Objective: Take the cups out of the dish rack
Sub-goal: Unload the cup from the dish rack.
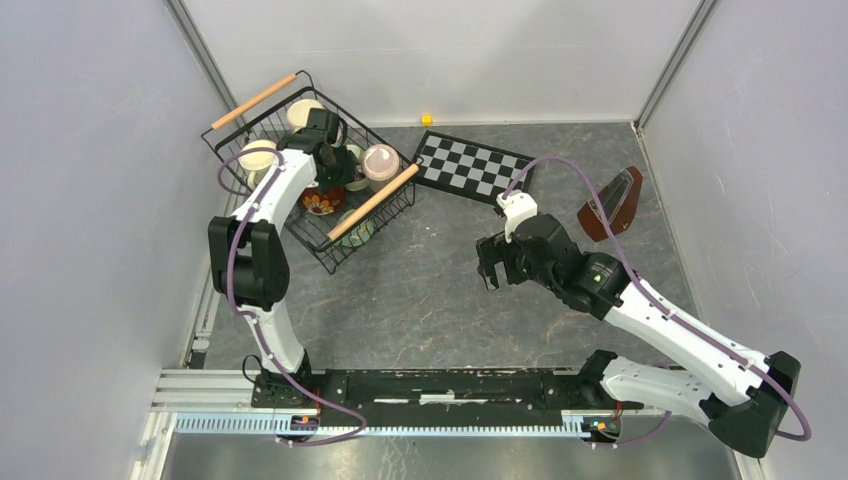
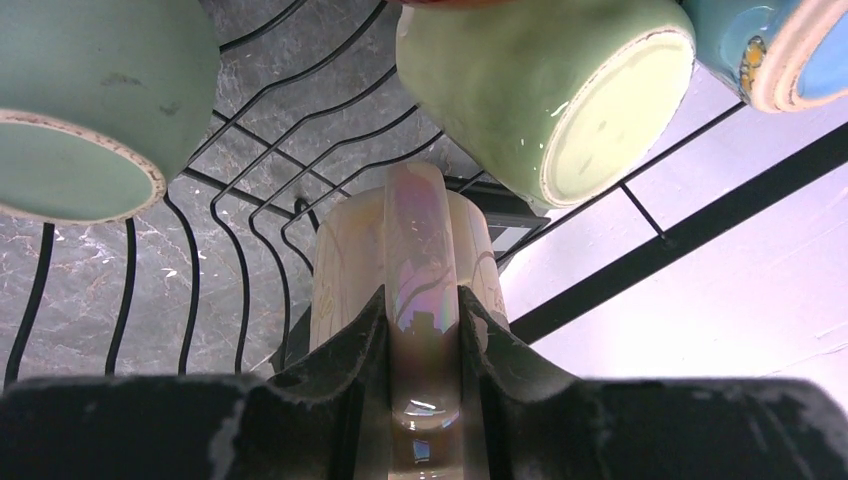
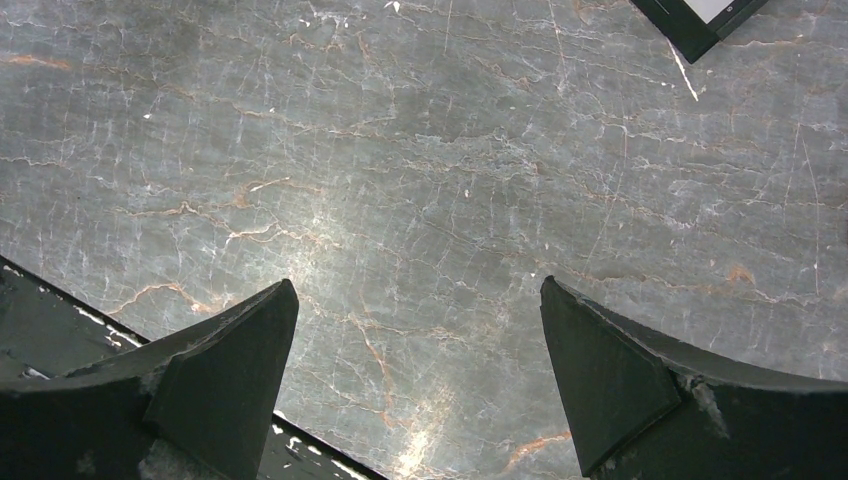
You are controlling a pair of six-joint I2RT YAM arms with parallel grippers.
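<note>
The black wire dish rack [image 1: 372, 203] stands at the back left with several cups in it: a cream one [image 1: 258, 155], a pink one [image 1: 381, 160] and a flowered one [image 1: 322, 203]. My left gripper [image 1: 335, 165] reaches down into the rack. In the left wrist view it [image 2: 423, 320] is shut on the upright pearly handle of the pink cup [image 2: 345, 260]. Around it lie a light green cup [image 2: 530, 90], a teal cup [image 2: 90, 110] and a blue cup [image 2: 780, 45]. My right gripper [image 1: 490, 265] hangs open over bare table [image 3: 420, 300], holding nothing.
A black-and-white checkered board [image 1: 470, 168] lies right of the rack, its corner showing in the right wrist view [image 3: 700, 15]. A brown metronome [image 1: 612, 205] stands at the back right. A small yellow block [image 1: 426, 120] sits by the back wall.
</note>
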